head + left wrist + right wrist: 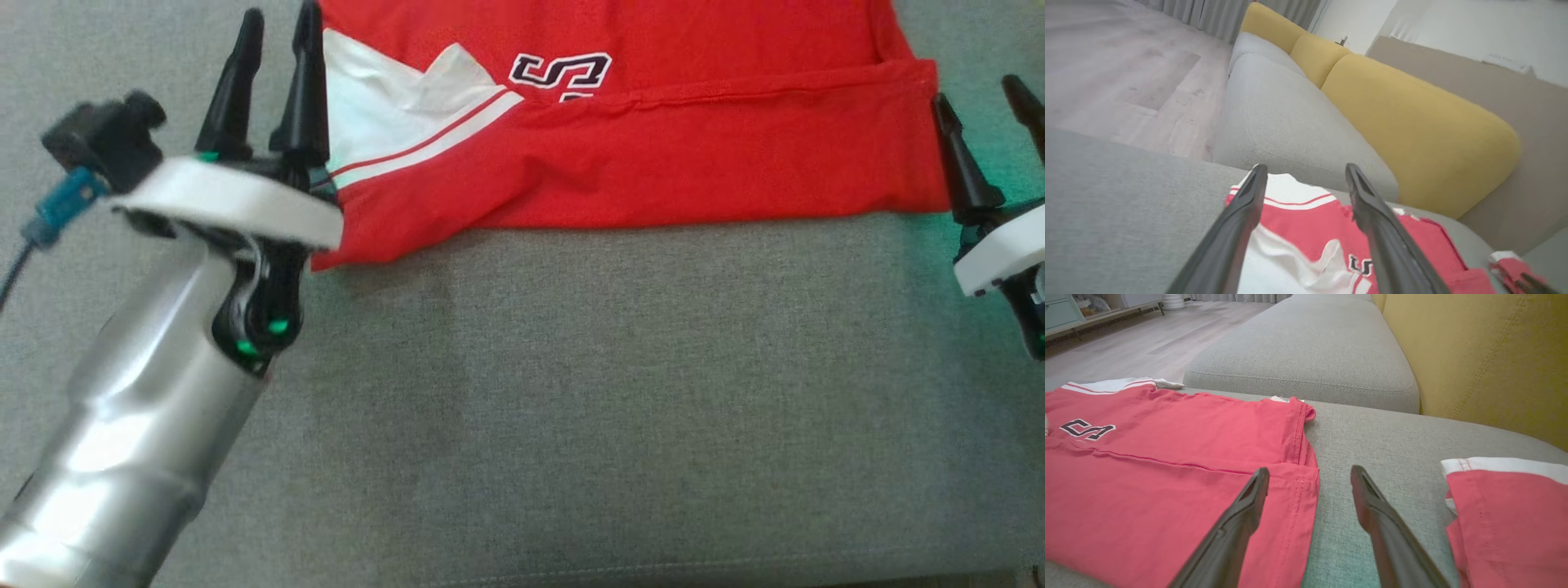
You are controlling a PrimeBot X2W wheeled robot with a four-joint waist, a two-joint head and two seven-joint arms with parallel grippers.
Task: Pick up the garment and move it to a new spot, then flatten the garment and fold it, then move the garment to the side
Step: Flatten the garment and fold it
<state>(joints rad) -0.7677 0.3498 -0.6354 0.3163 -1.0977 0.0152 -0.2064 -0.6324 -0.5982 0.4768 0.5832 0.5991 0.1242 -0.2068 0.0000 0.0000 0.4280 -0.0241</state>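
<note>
The garment [620, 155] is a red shirt with a white striped sleeve and dark lettering. It lies flat on the grey cushion at the top of the head view, its lower strip folded up over the body. My left gripper [282, 15] stands open at the garment's left edge, beside the white sleeve. In the left wrist view my left gripper [1305, 167] hangs above the garment [1306, 224], holding nothing. My right gripper [977, 91] is open just off the right edge. The right wrist view shows my right gripper [1310, 470] over the hem corner of the garment [1167, 465], empty.
The grey seat cushion [571, 392] stretches toward me, its front seam near the bottom edge. Yellow back cushions [1412, 114] and a second grey seat [1306, 347] lie beyond. A separate red and white piece of cloth [1506, 514] lies to the right. Wooden floor [1118, 69] borders the sofa.
</note>
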